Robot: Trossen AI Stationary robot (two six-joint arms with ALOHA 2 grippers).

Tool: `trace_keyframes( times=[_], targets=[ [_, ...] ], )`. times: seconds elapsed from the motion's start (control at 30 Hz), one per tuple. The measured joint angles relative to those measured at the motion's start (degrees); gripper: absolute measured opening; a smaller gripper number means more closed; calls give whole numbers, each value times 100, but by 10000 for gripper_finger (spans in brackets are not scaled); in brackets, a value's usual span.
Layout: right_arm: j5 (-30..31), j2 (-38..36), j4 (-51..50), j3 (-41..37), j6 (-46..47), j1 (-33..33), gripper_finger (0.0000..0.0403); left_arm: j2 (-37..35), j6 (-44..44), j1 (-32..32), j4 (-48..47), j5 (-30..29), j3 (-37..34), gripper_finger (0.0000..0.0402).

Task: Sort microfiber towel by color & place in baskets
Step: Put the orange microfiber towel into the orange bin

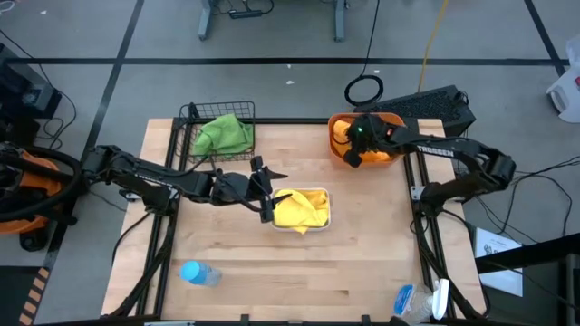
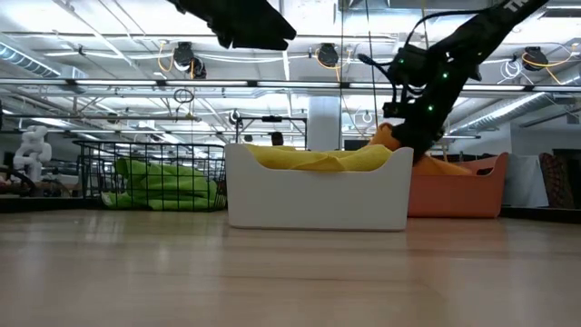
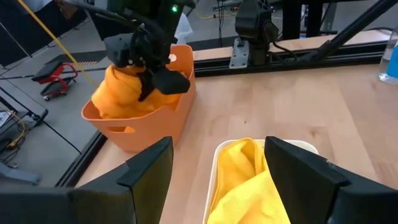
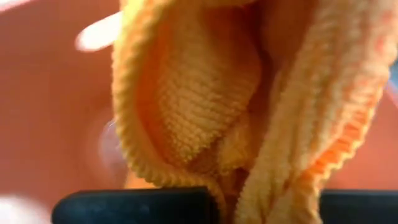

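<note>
Your right hand (image 1: 361,145) reaches down into the orange plastic tub (image 3: 163,121), pinched tight on the ribbed orange microfiber cloth (image 4: 205,106). Your left hand (image 1: 265,192) hovers with fingers spread over the white tray (image 2: 318,195) of yellow cloths (image 3: 239,180); only the high and low views show the green cloth (image 1: 223,134) in the black wire basket (image 1: 192,114).

Wooden table (image 1: 362,244) carries three baskets (image 1: 313,224) and a bottle (image 1: 198,273).

We noted a blue plastic bottle (image 1: 199,273) lying on the wooden table (image 1: 362,254), near its front-left corner. A clear plastic packet (image 1: 421,301) lay at the table's front-right corner. A black keyboard (image 1: 441,106) sat beyond the table's far-right corner.
</note>
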Motion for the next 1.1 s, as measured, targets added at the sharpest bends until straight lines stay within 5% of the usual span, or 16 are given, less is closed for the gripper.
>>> trace_keyframes(
  times=[0.2, 0.4, 0.57, 0.8, 1.1],
  targets=[
    [-607, 186, -881, 458, -281, -77, 12, 0, 2, 0, -90, 7, 0, 260],
    [-179, 210, -862, 525, -215, -167, 40, 0, 3, 0, -91, 16, 0, 260],
    [-135, 210, -859, 525, -216, -208, 107, 0, 4, 0, -99, 248, 0, 260],
    [894, 172, -611, 525, -342, -195, 195, 0, 4, 0, -224, 317, 0, 260],
    [1306, 134, -686, 525, -421, -187, 230, 2, 5, 0, -259, 317, 0, 260]
  ],
)
